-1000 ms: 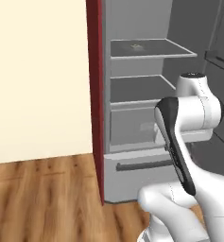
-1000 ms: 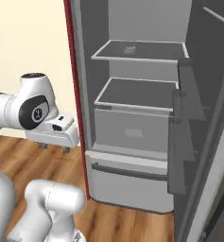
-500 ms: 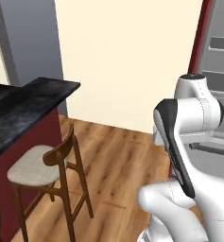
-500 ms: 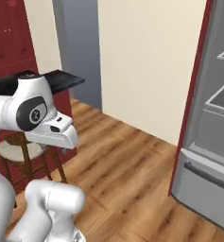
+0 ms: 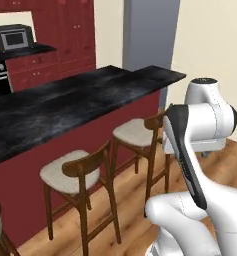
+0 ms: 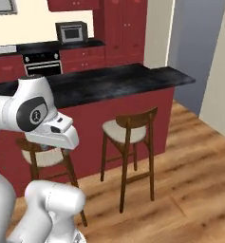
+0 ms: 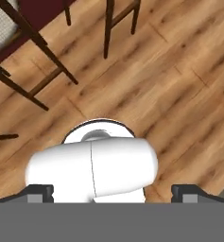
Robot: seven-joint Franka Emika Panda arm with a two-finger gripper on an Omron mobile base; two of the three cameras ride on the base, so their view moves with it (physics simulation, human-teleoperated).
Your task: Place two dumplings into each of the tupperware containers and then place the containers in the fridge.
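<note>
The dumplings, the tupperware containers and the fridge are out of view. My gripper (image 7: 112, 193) points down at the wooden floor (image 7: 179, 71), folded in close above my own base. Its two dark fingertips (image 7: 39, 192) stand far apart at the bottom corners of the hand view, so it is open with nothing between them. In the base views the arm is tucked in front of the base, well short of the counter.
A long black-topped island counter (image 5: 80, 105) with dark red sides stands ahead, with wooden stools (image 5: 72, 172) (image 6: 128, 130) along it. Behind are red cabinets, a black oven (image 6: 42, 64) and a microwave (image 6: 72, 32). Open wooden floor (image 6: 190, 175) lies to the right.
The whole picture has swung away from the open fridge, past a cream wall, to the island counter and stools: the base has turned. The arm keeps its folded pose and the gripper stays open.
</note>
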